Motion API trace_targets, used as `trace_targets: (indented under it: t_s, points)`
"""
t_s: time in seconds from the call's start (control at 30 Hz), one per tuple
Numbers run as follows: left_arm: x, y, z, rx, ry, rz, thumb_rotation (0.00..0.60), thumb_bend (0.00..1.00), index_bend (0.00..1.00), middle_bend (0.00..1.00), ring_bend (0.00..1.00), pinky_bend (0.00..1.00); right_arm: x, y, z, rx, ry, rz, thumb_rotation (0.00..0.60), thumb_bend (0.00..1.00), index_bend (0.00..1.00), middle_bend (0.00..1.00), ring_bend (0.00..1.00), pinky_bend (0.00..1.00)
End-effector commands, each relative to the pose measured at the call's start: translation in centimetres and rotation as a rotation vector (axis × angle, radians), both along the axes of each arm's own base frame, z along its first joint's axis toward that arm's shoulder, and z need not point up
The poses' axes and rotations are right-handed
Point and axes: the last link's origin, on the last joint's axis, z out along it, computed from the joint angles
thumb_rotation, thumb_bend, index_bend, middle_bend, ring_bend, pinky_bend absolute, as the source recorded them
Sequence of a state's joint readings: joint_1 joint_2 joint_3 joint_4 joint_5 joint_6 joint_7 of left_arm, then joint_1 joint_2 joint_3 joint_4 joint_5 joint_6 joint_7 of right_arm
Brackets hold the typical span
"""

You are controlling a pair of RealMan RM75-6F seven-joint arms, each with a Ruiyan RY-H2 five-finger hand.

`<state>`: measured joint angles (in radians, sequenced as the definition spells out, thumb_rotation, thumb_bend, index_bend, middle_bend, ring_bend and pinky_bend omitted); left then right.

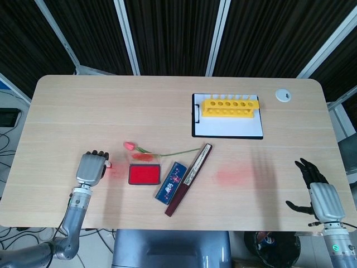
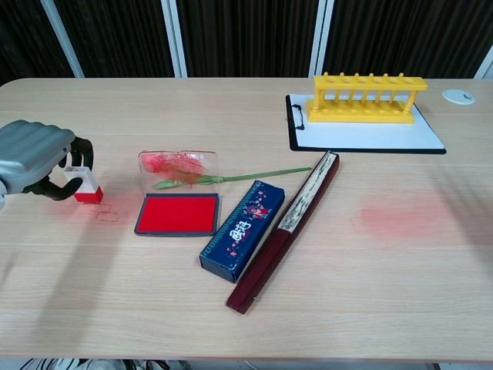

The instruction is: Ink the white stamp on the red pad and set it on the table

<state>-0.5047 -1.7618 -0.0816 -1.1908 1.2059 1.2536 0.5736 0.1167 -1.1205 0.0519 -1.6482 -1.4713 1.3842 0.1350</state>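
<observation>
**Stamp held left of the pad**

The left hand (image 2: 35, 158) grasps the white stamp (image 2: 83, 185) in curled fingers (image 2: 77, 150), just left of the red pad (image 2: 177, 213). The right hand (image 1: 318, 192), fingers spread, holds nothing near the table (image 1: 167, 100) edge.

A blue patterned box (image 2: 243, 229) lies beside a closed dark-red fan (image 2: 283, 231). A pink flower (image 2: 202, 176) lies behind the box; a yellow rack (image 2: 367, 99) on a clipboard (image 2: 370, 136) stands well beyond it.

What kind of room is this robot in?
Probably a lab or test room: a yellow test-tube rack on a clipboard, a wooden table with props, and dark slatted panels behind.
</observation>
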Motion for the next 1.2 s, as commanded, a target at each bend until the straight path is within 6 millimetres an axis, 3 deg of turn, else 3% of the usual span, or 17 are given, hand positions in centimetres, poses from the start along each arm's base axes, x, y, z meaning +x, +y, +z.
trace_targets:
  t_s: [0.03,1.2]
  points:
    - [0.03,-0.02,-0.12,-0.002,-0.001,0.0,0.6,0.43,0.51,0.5,0.39,0.53,0.0,0.0,0.0,0.0,0.0,0.0,0.6,0.15,0.0,0.0,0.0,0.19]
    - [0.34,-0.27,-0.69,-0.016,0.027,0.003,0.6,0.4,0.45,0.4,0.36,0.49,0.06,0.04,-0.04,0.001,0.002,0.002,0.6,0.15,0.01,0.0,0.0,0.19]
